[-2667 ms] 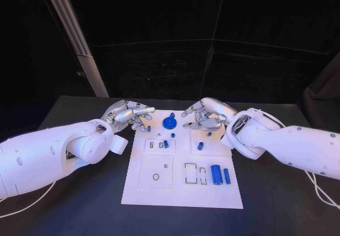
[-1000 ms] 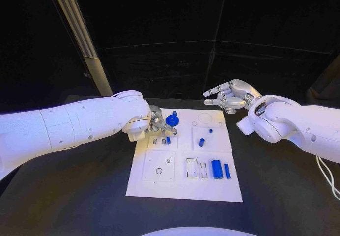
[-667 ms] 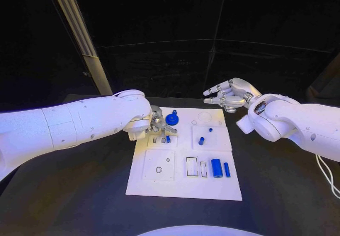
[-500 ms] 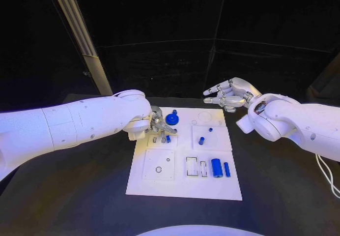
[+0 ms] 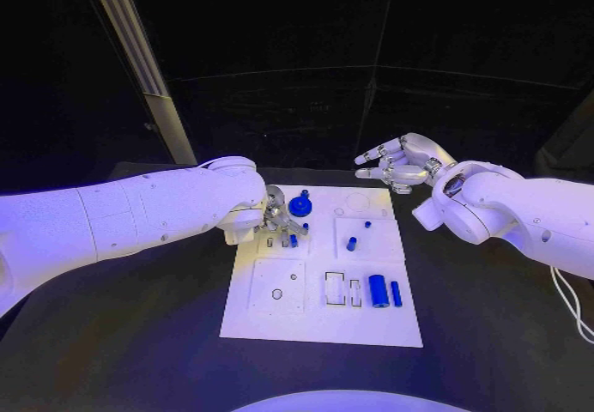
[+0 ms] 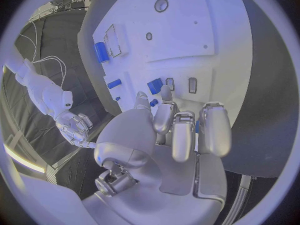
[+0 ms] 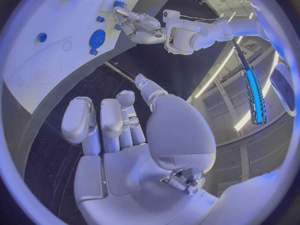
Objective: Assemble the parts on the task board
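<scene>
The white task board (image 5: 279, 322) lies in the middle of the table. My left hand (image 5: 275, 217) hovers over its far left part, fingers curled over the small slots (image 6: 192, 85). A small blue part (image 6: 155, 85) stands just off its fingertips (image 6: 165, 92); whether it pinches anything is hidden. The blue gear (image 5: 300, 206) sits just beyond that hand. My right hand (image 5: 398, 163) hangs above the board's far right edge, fingers partly curled and empty (image 7: 125, 135). Two blue cylinders (image 5: 378, 287) lie at the near right and a small blue peg (image 5: 352, 244) mid-right.
A round hole (image 5: 276, 294) and rectangular pockets (image 5: 334, 289) mark the board's near half. A pale pillar (image 5: 142, 69) rises behind the table's far left. Black tabletop (image 5: 136, 343) surrounds the board.
Over the whole span my left hand came down over the slots and my right hand shifted sideways above the board's far edge. In the last second both stayed nearly still.
</scene>
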